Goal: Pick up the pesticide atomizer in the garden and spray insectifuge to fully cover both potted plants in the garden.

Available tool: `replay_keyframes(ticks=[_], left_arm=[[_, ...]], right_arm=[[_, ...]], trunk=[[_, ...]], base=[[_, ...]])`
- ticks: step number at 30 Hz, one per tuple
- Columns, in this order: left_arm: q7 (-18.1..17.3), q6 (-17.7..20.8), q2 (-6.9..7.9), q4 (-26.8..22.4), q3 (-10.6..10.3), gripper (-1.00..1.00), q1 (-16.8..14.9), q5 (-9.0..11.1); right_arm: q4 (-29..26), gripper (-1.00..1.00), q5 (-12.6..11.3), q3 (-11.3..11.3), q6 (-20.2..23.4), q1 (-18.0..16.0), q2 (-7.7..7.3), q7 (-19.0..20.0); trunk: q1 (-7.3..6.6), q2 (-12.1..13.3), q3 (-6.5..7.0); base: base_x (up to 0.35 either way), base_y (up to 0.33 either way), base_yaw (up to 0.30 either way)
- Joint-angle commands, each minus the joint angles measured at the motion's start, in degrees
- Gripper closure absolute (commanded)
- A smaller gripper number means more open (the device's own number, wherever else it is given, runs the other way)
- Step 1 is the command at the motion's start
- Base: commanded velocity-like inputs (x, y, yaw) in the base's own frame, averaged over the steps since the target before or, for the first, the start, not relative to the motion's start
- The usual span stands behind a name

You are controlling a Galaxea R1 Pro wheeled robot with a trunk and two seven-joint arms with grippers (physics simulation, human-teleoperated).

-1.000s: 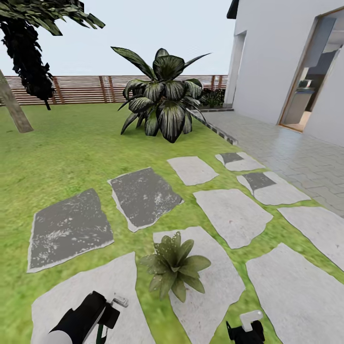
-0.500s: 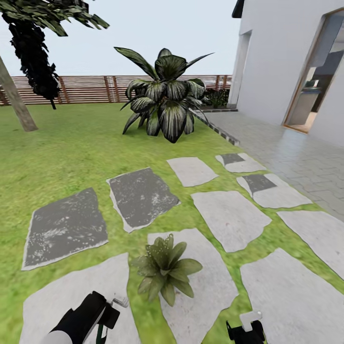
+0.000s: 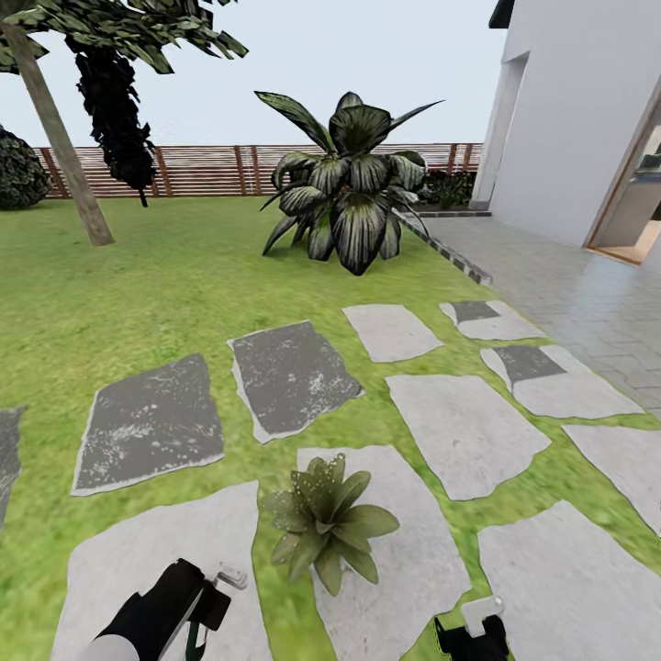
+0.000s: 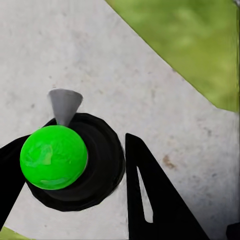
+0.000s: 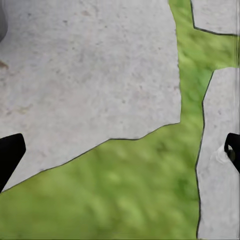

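1. Looking down from the head camera, I see one potted plant [image 3: 326, 521], a low rosette of pointed green leaves, sitting on a pale stepping stone [image 3: 404, 569] just ahead of my arms.
2. My left gripper [image 4: 75, 165] is closed on the pesticide atomizer [image 4: 54, 157]: in the left wrist view the black fingers [image 4: 155, 200] bracket its bright green round top and black collar, with a grey nozzle tip poking out.
3. In the head view the left arm [image 3: 161, 610] sits low at the left.
4. My right gripper [image 5: 120, 150] is spread wide with nothing between the fingers; below it lie lawn [image 5: 125, 195] and pale stone.
5. Farther off stand a big dark striped broad-leaved plant [image 3: 353, 188], a slanted tree trunk [image 3: 64, 147] and a brown slat fence [image 3: 211, 170].
6. A white house wall [image 3: 578, 110] and paved patio [image 3: 569, 294] lie to the right.
7. I can read no labels or writing anywhere.
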Motion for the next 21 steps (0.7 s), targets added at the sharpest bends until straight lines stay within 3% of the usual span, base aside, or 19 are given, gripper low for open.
replay_keyframes(ticks=[1,12,21], left_arm=[[-0.44,0.22,0.05,-0.14,-0.21,1.0,-0.01,-0.63],[-0.44,0.27,0.05,-0.14,-0.21,1.0,-0.01,-0.72],[-0.67,0.31,0.13,0.09,-0.3,1.0,-0.01,-0.74]], right_arm=[[0.02,-1.0,0.02,0.48,-0.09,-0.03,-0.01,-0.37],[0.06,-1.0,0.03,0.48,-0.07,-0.03,-0.01,-0.4],[0.09,-1.0,0.03,0.46,-0.01,-0.03,-0.1,-0.37]], trunk=[[0.01,-0.02,-0.05],[0.01,-0.02,-0.05],[0.01,-0.02,-0.02]], base=[[0.135,-0.246,0.0],[0.04,-0.249,0.057],[0.0,-0.032,-0.012]])
